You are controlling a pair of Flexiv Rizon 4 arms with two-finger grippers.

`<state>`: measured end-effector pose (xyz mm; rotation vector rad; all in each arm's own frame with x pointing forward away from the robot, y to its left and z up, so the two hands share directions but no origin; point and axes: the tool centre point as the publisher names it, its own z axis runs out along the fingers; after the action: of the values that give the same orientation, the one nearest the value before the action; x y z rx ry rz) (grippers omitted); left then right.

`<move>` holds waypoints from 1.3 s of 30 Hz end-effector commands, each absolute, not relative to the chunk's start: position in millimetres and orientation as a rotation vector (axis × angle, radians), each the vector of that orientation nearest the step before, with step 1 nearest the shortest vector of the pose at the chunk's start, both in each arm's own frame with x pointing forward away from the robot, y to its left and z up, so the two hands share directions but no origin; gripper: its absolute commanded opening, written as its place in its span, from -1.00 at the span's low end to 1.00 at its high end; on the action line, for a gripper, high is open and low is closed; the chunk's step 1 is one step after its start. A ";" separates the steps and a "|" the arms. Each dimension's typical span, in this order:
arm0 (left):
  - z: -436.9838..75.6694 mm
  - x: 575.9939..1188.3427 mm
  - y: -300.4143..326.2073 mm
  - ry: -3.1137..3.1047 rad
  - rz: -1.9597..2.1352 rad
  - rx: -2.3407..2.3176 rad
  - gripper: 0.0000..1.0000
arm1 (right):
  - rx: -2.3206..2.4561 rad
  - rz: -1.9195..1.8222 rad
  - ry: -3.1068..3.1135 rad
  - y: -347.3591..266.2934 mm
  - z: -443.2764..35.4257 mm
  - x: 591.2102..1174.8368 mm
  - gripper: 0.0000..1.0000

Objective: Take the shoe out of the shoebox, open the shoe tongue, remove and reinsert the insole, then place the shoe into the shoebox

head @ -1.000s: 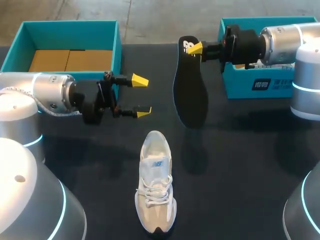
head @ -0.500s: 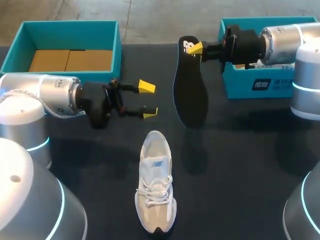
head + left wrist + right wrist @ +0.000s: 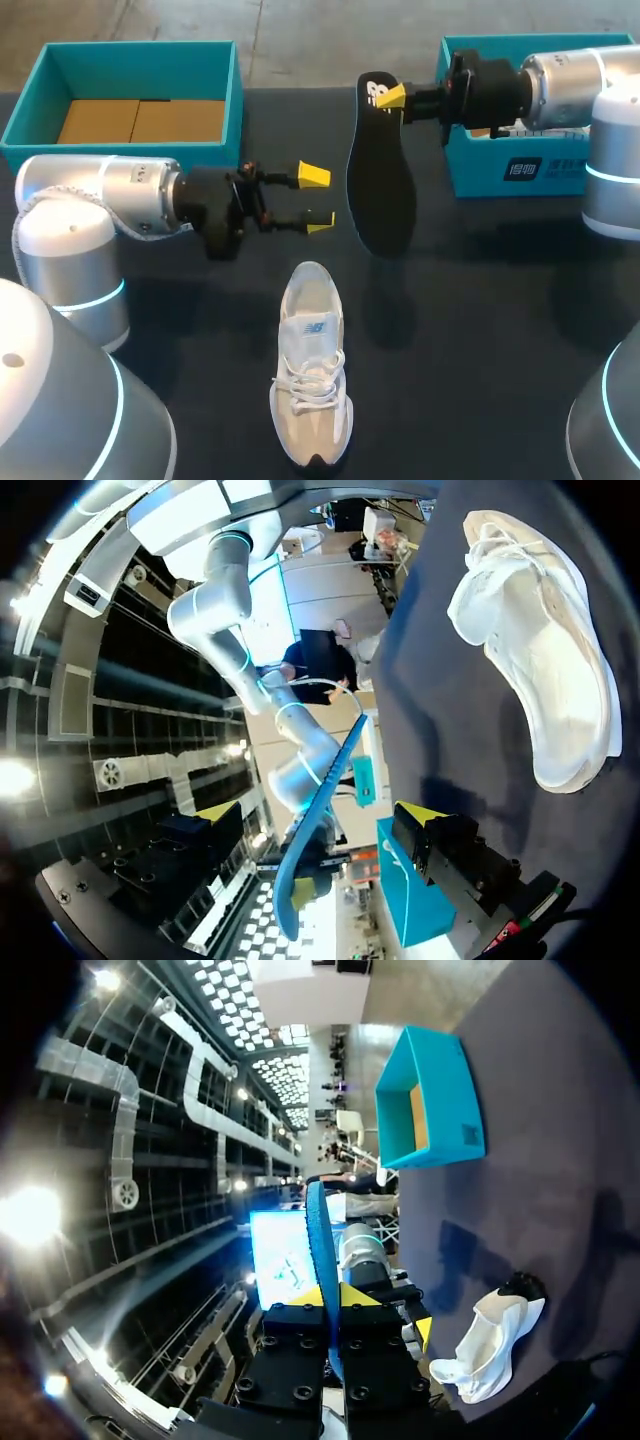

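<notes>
Right claw (image 3: 392,97) clamped on one end of flat black foam insole (image 3: 380,190), held above dark counter (image 3: 480,320). Left claw (image 3: 318,200) open, empty, just beside insole. White lace-up sneaker (image 3: 312,365) upright on counter, apart from both claws.

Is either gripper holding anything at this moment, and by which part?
The right gripper is shut on the flat black insole, pinching one edge near its narrower, logo end. The left gripper is open and holds nothing.
</notes>
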<state>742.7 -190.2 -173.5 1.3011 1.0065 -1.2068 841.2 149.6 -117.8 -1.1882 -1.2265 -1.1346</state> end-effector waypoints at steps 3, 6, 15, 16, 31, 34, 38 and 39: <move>-174.5 751.2 -204.4 0.988 -1.206 1.300 1.00 | -1.191 -1.135 -1.227 150.1 -117.6 840.3 -1.00; -174.3 755.1 -209.0 0.985 -1.205 1.298 1.00 | -1.191 -1.135 -1.227 150.1 -117.6 840.3 -1.00; -172.7 761.5 -225.5 0.979 -1.198 1.290 1.00 | -1.191 -1.135 -1.227 150.1 -117.6 840.3 -1.00; -171.9 761.6 -226.6 0.977 -1.201 1.289 1.00 | -1.191 -1.135 -1.227 150.1 -117.6 840.3 -1.00; -164.1 755.7 -229.5 0.955 -1.234 1.297 -0.06 | -1.191 -1.135 -1.227 150.1 -117.6 840.3 -1.00; -162.4 755.5 -229.6 0.951 -1.238 1.295 -0.11 | -1.191 -1.135 -1.227 150.1 -117.6 840.3 -1.00; -161.2 755.4 -230.6 0.945 -1.244 1.295 -0.11 | -1.191 -1.135 -1.227 150.1 -117.6 840.3 -1.00; -160.9 755.4 -231.1 0.944 -1.245 1.295 -0.12 | -1.191 -1.135 -1.227 150.1 -117.6 840.3 -1.00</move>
<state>754.3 -229.6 -160.4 1.2939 0.9483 -1.2446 841.2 149.6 -117.7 -1.1883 -1.2262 -1.1344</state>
